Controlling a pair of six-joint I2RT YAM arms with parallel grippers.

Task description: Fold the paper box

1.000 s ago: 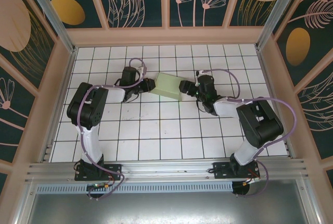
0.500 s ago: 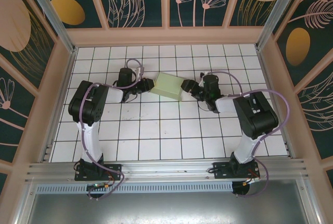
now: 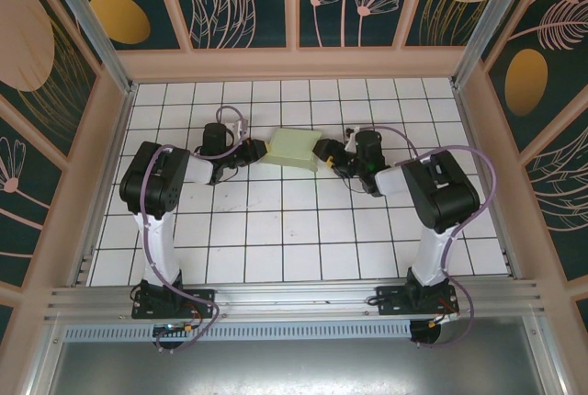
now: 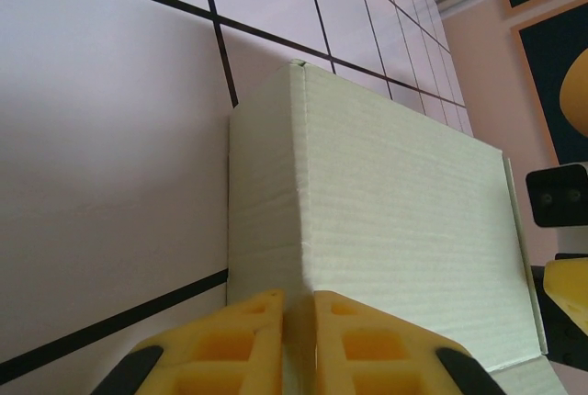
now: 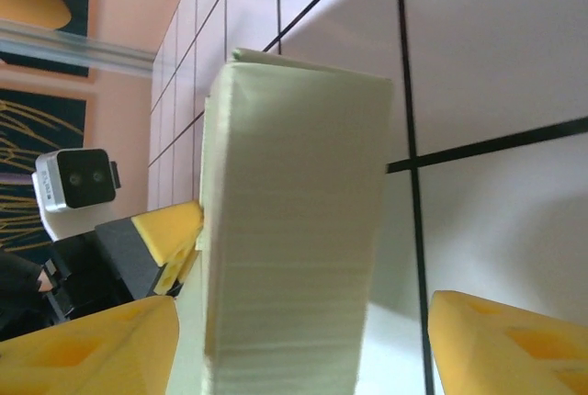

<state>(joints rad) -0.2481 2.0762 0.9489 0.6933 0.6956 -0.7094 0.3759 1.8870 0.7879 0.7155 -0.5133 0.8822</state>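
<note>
The paper box (image 3: 292,149) is a pale mint-green, closed flat box lying on the white tiled floor between both arms. My left gripper (image 3: 258,152) is at its left side. In the left wrist view its yellow fingers (image 4: 243,335) stand almost together, nipping the box's (image 4: 395,193) near corner edge. My right gripper (image 3: 324,155) is at the box's right end. In the right wrist view the box's narrow side (image 5: 294,211) stands between that gripper's wide-apart yellow fingers (image 5: 510,344), which do not press it. The left gripper's yellow tip (image 5: 170,237) touches the box's left edge.
The tiled floor (image 3: 294,239) is walled by peach-coloured panels, with a metal rail (image 3: 294,299) across the near edge over the arm bases. The back wall (image 3: 294,64) lies a few tiles beyond the box. The right arm's elbow (image 3: 441,188) sits folded to the right.
The box and the left gripper have barely moved. The right arm has folded in closer to the box. The left fingers have drawn closer together.
</note>
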